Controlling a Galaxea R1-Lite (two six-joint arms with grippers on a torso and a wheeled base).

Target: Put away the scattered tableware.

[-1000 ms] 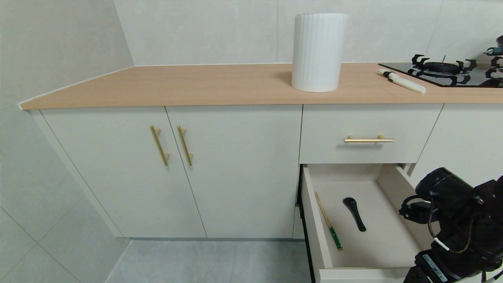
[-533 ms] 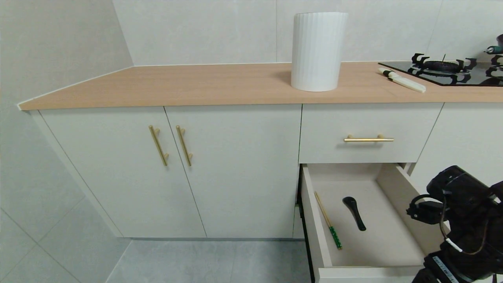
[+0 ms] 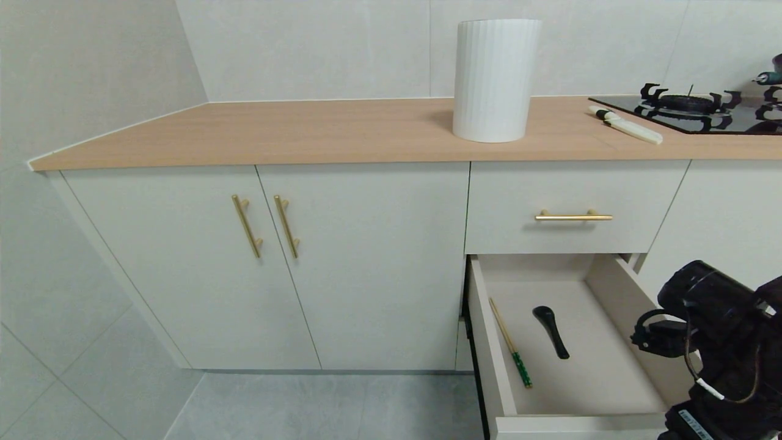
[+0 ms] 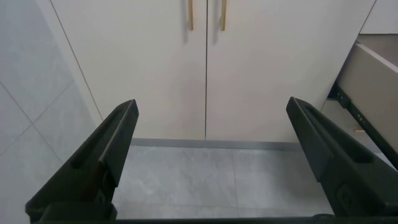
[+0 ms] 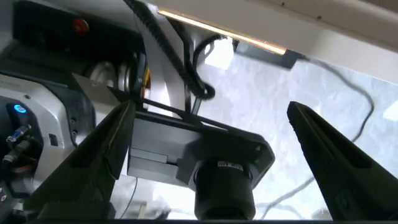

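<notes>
Right arm (image 3: 715,330) has shifted slightly rightward beside the open lower drawer (image 3: 599,373), where chopsticks (image 3: 511,353) lie left of a black spoon (image 3: 551,332). Left gripper (image 4: 211,102) and right gripper (image 5: 209,107): fingers spread, holding nothing.

Desk (image 3: 305,131): wood-grain top, matt, smooth. Cabinet doors (image 3: 379,269) and drawer (image 3: 599,366): pale laminate look, matt. Handles (image 3: 573,216): brass-tone metal, satin sheen. Ribbed cylinder (image 3: 495,79): white, matt; ceramic or plastic, can't tell. Hob (image 3: 702,125): black glass, glossy, w/ dull black metal pan supports (image 3: 687,101). Knife (image 3: 626,126): cream, smooth, plastic look. Chopsticks (image 3: 510,351): wood-tone w/ shiny green ends. Spoon (image 3: 551,333): black, glossy. Wall tiles (image 3: 305,49) and floor (image 3: 305,403): smooth tile, low sheen. Left gripper (image 4: 211,155) fingers (image 4: 102,165): dark matt plastic look; right gripper (image 5: 214,155) fingers (image 5: 336,162) same.
</notes>
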